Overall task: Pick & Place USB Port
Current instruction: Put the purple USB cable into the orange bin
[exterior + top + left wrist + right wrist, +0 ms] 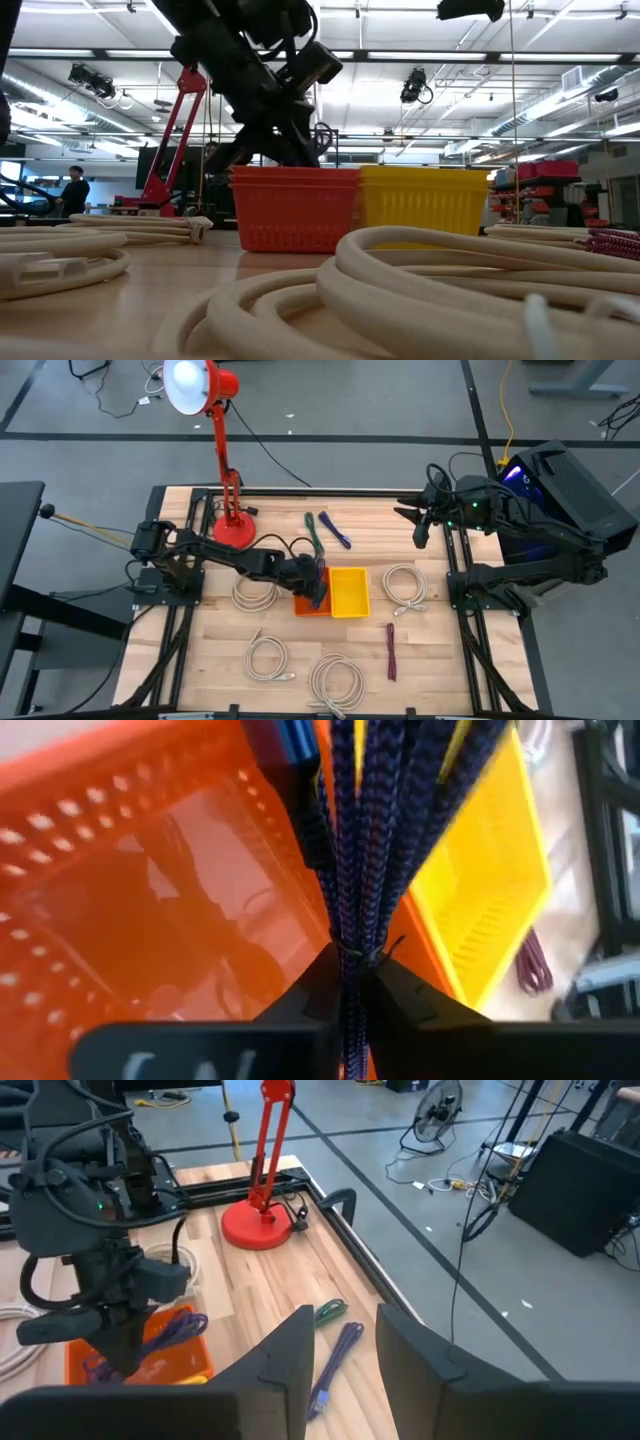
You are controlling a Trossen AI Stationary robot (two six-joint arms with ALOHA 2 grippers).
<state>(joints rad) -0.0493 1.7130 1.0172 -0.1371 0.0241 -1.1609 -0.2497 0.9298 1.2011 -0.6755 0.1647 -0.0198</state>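
- Fingers of the left hand pinch a bundled purple cable, which hangs below them over the orange bin.
- Cable's long axis runs straight away from the fingertips, its blue plug on the part that sticks up, pointing away from the bin floor.
- Risk: the yellow bin sits just beside; a loose loop could snag the shared wall or drape over it on release.
- Right hand, fingers apart and empty, waits well away at the surface's edge.
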